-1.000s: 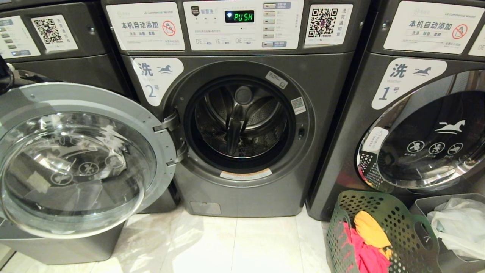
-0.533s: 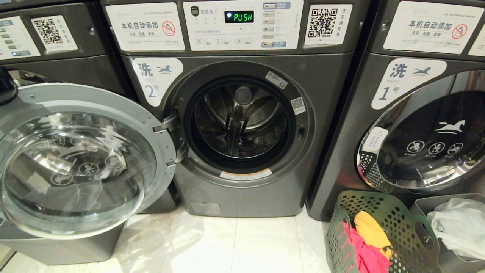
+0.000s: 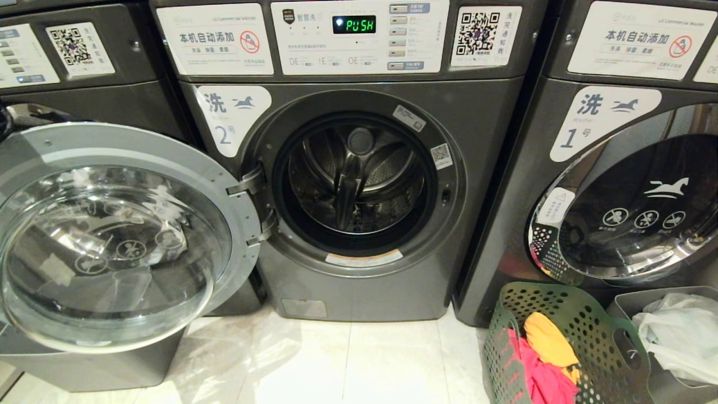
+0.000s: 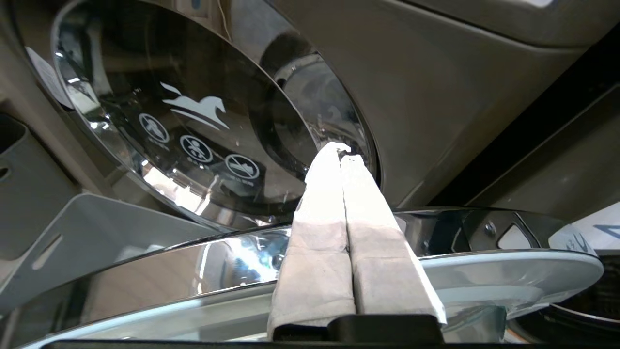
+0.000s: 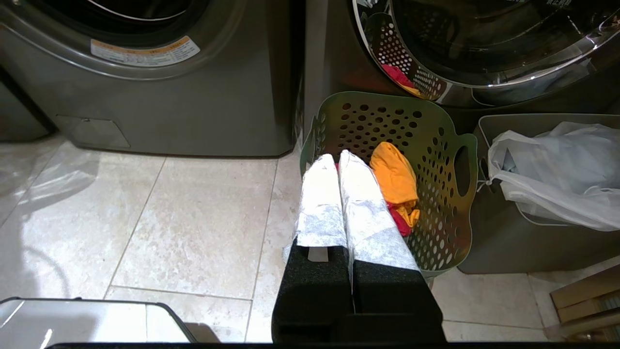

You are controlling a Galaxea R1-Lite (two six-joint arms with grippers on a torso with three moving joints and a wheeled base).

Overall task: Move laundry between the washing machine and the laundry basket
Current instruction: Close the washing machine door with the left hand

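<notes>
The washing machine [image 3: 359,292] marked "2" stands in the middle with its round glass door [image 3: 140,151] swung wide to the left. Its drum [image 3: 359,179] shows no cloth. The green holed laundry basket [image 3: 594,331] sits on the floor at the lower right and holds the laundry, a yellow-orange piece [image 3: 547,334] on a red-pink piece [image 3: 541,376]. My right gripper [image 5: 336,157] hangs shut and empty above the basket's [image 5: 436,145] near rim, beside the yellow-orange piece [image 5: 395,177]. My left gripper [image 4: 341,152] is shut and empty just over the open door's rim [image 4: 508,271].
Machine "1" [image 3: 594,112] stands at the right, door closed. A grey bin [image 5: 503,242] with a white plastic bag [image 3: 679,331] is right of the basket. Another grey bin [image 3: 95,365] sits under the open door. A third machine's glass door [image 4: 193,106] faces my left gripper.
The dark part of my left arm at the far left edge of the head view has slipped almost out of sight. The door, basket and laundry have not moved.
</notes>
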